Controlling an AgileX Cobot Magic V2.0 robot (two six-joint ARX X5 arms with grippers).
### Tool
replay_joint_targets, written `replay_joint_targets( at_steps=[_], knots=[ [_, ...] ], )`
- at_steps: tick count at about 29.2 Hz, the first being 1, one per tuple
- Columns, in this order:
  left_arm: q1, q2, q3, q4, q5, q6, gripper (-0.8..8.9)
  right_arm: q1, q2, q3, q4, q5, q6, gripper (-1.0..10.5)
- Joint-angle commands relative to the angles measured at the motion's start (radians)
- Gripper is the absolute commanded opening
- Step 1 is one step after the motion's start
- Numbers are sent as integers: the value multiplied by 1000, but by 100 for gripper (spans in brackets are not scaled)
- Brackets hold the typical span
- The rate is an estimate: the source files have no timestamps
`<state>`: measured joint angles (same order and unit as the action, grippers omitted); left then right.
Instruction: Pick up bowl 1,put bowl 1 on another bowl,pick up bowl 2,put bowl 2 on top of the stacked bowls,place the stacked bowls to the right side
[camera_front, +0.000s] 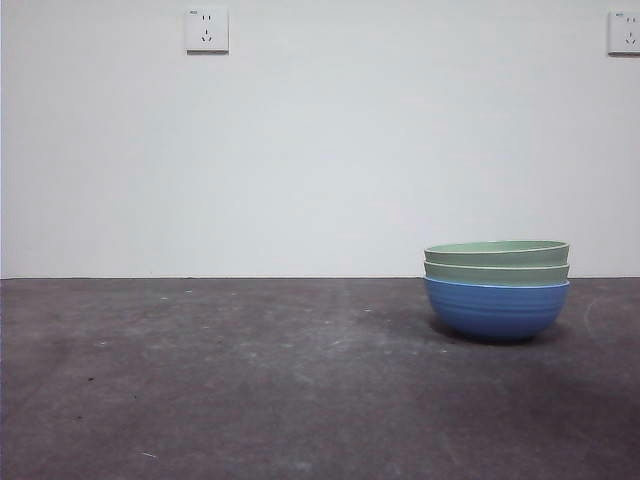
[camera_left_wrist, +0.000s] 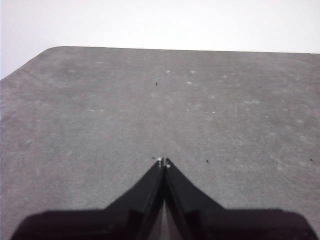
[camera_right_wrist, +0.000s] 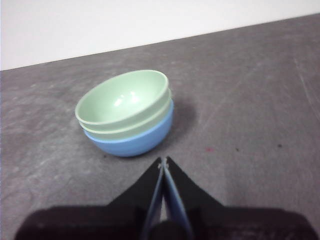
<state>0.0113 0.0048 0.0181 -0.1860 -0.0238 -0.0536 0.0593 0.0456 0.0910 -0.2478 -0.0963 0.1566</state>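
Your right gripper (camera_right_wrist: 163, 161), jaws closed and empty, sits near the stack (camera_right_wrist: 126, 114): upright blue bowl (camera_right_wrist: 135, 140) holding two green bowls (camera_right_wrist: 122, 100), mouths up. Left gripper (camera_left_wrist: 163, 162) closed too.

Dark grey table (camera_front: 200, 380), white wall (camera_front: 320, 150), two sockets (camera_front: 207, 30)

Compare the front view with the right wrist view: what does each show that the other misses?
Only the front view shows the two wall sockets and the stack side-on, its three rims layered. Only the right wrist view shows the right gripper, fingers shut, apart from the bowls, and the inside of the top green bowl, with nothing in it. Both show the stacked bowls on the grey table, blue bowl at the bottom.
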Motion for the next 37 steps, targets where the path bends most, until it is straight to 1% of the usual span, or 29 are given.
replay_joint_targets(
  at_steps=[1,9,12,14,37],
  knots=[
    [3,-3,-14,5,-1,-6,-3,1,-35,-45,8,6,32,2],
    [3,-3,-14,5,-1,-6,-3,1,-45,-64,11,11,34,1],
    [3,-3,-14,5,-1,-6,-3,1,-45,-64,12,11,48,2],
    [3,-3,-14,5,-1,-6,-3,1,-45,-63,11,29,48,2],
    [3,-3,-14,5,-1,-6,-3,1,-45,-63,11,28,48,2]
  ],
)
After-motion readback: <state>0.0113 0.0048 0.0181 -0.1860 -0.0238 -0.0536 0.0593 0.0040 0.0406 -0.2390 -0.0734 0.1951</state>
